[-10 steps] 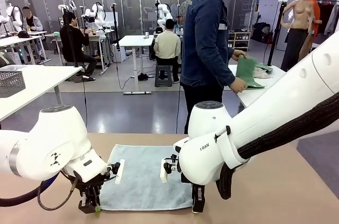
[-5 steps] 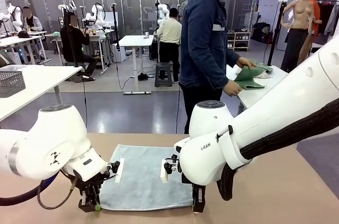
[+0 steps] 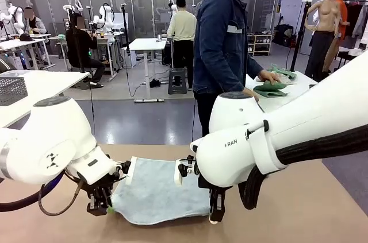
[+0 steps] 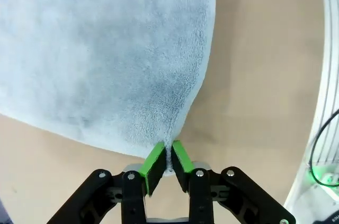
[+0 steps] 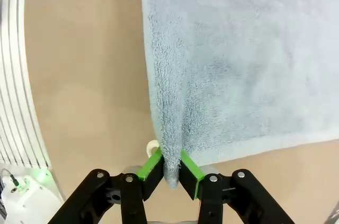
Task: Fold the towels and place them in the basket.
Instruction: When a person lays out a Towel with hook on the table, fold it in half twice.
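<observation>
Though pinched (corners hidden), pale towel

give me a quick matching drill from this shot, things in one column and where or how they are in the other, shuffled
1 blue-grey towel
2 green towel
3 basket
4 left gripper

a shut on a towel corner
b on the white table at left
c spread on the tan table
d at the person's hand

Pairs: 1-c, 2-d, 3-b, 4-a
</observation>
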